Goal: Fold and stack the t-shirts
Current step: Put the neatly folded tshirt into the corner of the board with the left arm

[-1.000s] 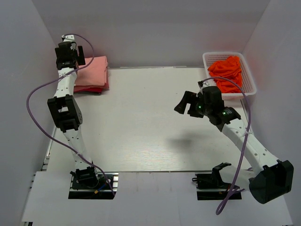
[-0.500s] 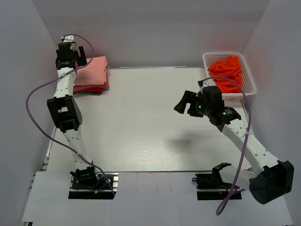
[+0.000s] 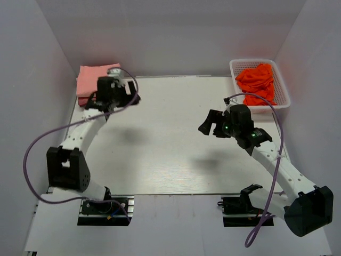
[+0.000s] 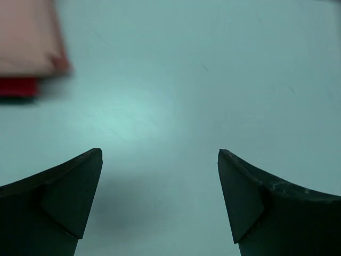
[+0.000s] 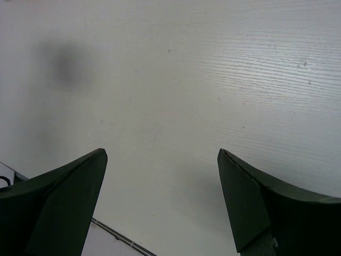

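Left gripper (image 3: 129,97) had swung off the folded stack (image 3: 89,80) in the far-left corner, out over the table (image 3: 160,154), fingers apart, empty. Right gripper (image 3: 209,120) hovered mid-table, likewise apart. Crumpled t-shirts (image 3: 257,79) lay in the basket (image 3: 284,92); a fetch probably due.

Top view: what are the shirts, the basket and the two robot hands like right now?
Basket: upright, holding shirts.
Orange shirts: crumpled, not folded, heaped inside it.
Folded shirts: folded flat, stacked in the far left corner.
Left hand: open, empty.
Right hand: open, empty.
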`<move>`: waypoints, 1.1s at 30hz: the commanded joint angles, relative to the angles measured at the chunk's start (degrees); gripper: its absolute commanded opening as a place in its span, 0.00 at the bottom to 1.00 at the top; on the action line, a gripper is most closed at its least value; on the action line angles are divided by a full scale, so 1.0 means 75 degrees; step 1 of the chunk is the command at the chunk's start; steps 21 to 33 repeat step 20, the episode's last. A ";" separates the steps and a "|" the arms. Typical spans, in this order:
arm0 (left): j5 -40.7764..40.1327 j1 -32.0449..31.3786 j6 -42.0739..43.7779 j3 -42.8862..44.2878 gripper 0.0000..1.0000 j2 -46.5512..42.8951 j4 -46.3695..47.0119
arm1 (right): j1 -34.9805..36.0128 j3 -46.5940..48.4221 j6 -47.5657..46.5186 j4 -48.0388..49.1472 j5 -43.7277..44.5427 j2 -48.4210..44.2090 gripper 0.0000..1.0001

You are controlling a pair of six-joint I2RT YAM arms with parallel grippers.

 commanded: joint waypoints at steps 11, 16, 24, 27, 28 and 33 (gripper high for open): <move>-0.0186 -0.2448 -0.1830 -0.3736 1.00 -0.3769 0.0300 | 0.0019 -0.1683 0.0306 0.1300 0.0047 -0.0910 0.90; -0.0374 -0.2601 -0.1830 -0.3806 1.00 -0.3840 0.0029 | 0.0018 -0.1836 0.0470 0.1382 0.0105 -0.1004 0.90; -0.0619 -0.2754 -0.1830 -0.3806 1.00 -0.4003 0.0029 | 0.0030 -0.1848 0.0540 0.1394 0.0175 -0.1074 0.90; -0.0619 -0.2754 -0.1830 -0.3806 1.00 -0.4003 0.0029 | 0.0030 -0.1848 0.0540 0.1394 0.0175 -0.1074 0.90; -0.0619 -0.2754 -0.1830 -0.3806 1.00 -0.4003 0.0029 | 0.0030 -0.1848 0.0540 0.1394 0.0175 -0.1074 0.90; -0.0619 -0.2754 -0.1830 -0.3806 1.00 -0.4003 0.0029 | 0.0030 -0.1848 0.0540 0.1394 0.0175 -0.1074 0.90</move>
